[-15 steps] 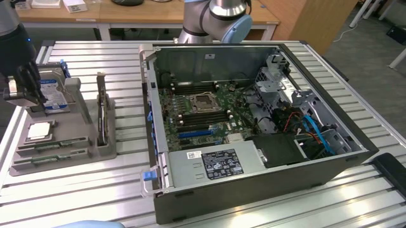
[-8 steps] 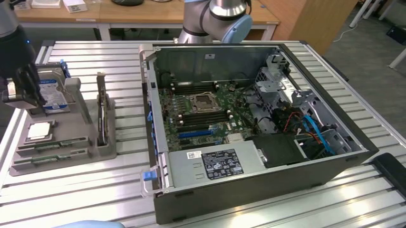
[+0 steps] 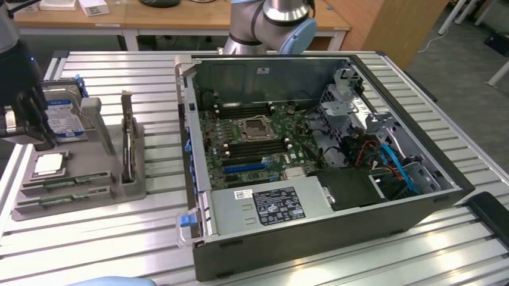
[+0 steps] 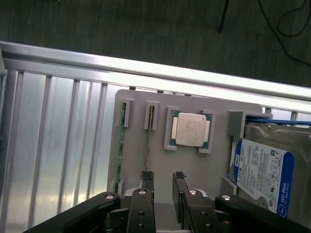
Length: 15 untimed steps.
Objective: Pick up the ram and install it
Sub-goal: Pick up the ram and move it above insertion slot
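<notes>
Two sticks: the ram (image 3: 70,180) stands on edge in the grey tray (image 3: 99,149), lower left of the exterior view, its twin (image 3: 57,201) just beside it.
Pincer: the gripper (image 4: 164,177) hovers over the tray, jaws apart, holding nothing.
Alignment: one fingertip (image 4: 147,175) lines up with the ram's end (not astride it), so we would centre the gap first.
Descent: we judge straight down best, pinching the flat faces, clear of the processor (image 4: 189,129).
</notes>
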Available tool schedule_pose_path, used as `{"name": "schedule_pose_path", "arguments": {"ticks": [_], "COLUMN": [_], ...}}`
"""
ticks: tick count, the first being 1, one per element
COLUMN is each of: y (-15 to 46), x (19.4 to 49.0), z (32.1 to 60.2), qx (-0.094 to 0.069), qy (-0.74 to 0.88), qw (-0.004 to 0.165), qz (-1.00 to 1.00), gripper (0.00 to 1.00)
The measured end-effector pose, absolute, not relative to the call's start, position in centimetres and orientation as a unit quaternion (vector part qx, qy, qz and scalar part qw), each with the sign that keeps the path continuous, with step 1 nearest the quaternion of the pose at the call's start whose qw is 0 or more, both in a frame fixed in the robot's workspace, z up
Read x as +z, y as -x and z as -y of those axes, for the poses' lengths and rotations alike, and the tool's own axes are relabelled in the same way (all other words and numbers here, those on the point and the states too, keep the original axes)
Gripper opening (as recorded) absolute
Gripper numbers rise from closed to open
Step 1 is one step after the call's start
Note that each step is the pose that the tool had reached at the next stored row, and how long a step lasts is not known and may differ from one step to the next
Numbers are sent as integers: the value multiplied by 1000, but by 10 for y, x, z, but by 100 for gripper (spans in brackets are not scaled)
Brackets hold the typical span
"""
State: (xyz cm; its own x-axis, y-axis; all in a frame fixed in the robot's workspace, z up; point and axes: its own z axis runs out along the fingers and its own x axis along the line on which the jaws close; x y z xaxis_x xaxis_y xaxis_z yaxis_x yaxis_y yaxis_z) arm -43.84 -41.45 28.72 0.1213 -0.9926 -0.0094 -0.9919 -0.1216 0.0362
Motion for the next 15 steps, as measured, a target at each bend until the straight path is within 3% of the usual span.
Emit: {"name": "schedule_pose_path", "arguments": {"ticks": [15], "y": [438], "x": [286], "z": [449], "qx": [-11], "qy": [-749], "qw": [15], "qz": [663], "gripper": [29]}}
